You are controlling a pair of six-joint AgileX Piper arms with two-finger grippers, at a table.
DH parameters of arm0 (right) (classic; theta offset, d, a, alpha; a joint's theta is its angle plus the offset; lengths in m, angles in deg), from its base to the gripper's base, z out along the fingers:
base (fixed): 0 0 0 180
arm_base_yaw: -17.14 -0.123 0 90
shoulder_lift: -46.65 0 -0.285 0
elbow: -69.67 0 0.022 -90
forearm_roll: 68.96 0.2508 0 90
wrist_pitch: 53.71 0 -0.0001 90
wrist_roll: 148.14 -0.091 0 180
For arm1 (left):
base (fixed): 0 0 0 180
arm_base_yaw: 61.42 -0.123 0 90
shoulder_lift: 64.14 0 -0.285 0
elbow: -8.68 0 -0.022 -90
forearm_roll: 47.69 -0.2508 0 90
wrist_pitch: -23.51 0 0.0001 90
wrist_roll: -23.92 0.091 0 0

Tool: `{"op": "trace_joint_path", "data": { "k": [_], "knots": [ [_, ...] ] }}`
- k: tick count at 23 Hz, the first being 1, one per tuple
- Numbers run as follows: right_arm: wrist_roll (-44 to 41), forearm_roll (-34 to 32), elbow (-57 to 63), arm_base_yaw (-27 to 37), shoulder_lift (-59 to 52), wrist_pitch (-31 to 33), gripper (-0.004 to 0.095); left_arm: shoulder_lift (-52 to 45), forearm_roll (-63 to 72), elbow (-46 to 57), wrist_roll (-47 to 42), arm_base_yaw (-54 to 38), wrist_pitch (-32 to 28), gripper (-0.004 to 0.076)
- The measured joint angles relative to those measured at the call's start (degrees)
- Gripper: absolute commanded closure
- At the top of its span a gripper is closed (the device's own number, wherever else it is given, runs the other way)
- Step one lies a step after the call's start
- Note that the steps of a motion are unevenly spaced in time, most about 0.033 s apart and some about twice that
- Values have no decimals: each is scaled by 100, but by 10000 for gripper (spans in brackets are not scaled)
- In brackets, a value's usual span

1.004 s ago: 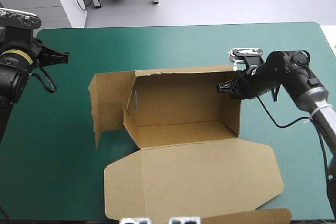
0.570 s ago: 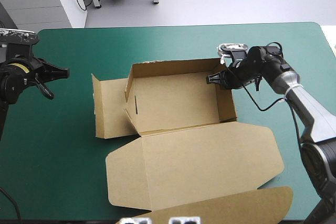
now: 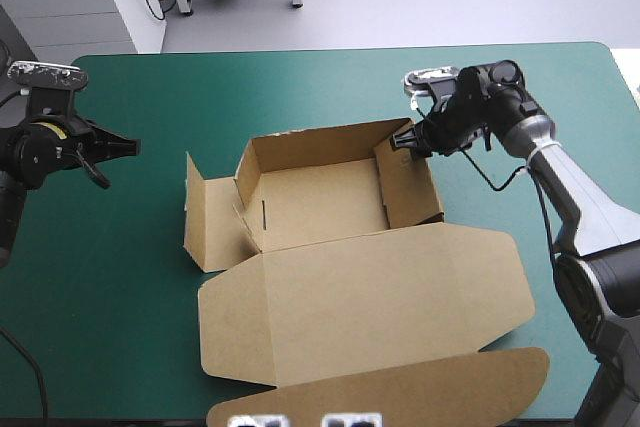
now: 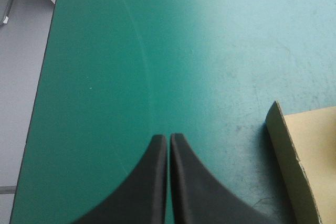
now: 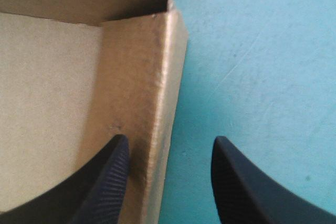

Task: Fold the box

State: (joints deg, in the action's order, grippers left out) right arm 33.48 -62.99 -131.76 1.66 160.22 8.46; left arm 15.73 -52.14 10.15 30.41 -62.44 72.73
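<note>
The brown box [image 3: 320,202] lies mid-table as an open tray with raised walls, its lid [image 3: 370,297] flat toward the front edge. One side flap [image 3: 207,215] stands out to the left. My right gripper [image 3: 402,141] is at the tray's far right corner, open and straddling the right wall [image 5: 160,93]. One black finger [image 5: 107,182] is inside the tray, the other [image 5: 239,187] outside over the cover. My left gripper [image 3: 131,147] hovers left of the box, shut on nothing, its tip [image 4: 169,139] over bare teal-green cover. A corner of the box [image 4: 302,156] lies ahead of it and to one side.
The lid's rounded front flap [image 3: 400,392] reaches the table's front edge. Bare teal-green cover [image 3: 300,87] stretches behind the box and to both sides. The table's edge [image 4: 39,93] runs beside the left gripper, with grey floor beyond it.
My right gripper moved left along the far side and now straddles the right wall. The box shifted toward the back and turned a little, its tray narrower. The left arm dropped slightly toward the front.
</note>
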Motion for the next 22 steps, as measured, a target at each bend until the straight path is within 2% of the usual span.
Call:
{"op": "trace_joint_path", "data": {
  "k": [4,7,10,13,22],
  "knots": [
    [-65,-90,-1100,0,-21,774,451,22,4,0,0,0,17,723],
    [-163,106,-1246,0,-248,901,451,22,11,0,0,0,146,723],
    [-163,341,-924,0,-636,900,451,22,22,0,0,0,244,723],
    [-84,347,-77,0,-1052,920,451,22,52,0,0,0,307,723],
    [198,359,543,0,-712,671,478,22,403,0,0,0,376,723]
  ]
}}
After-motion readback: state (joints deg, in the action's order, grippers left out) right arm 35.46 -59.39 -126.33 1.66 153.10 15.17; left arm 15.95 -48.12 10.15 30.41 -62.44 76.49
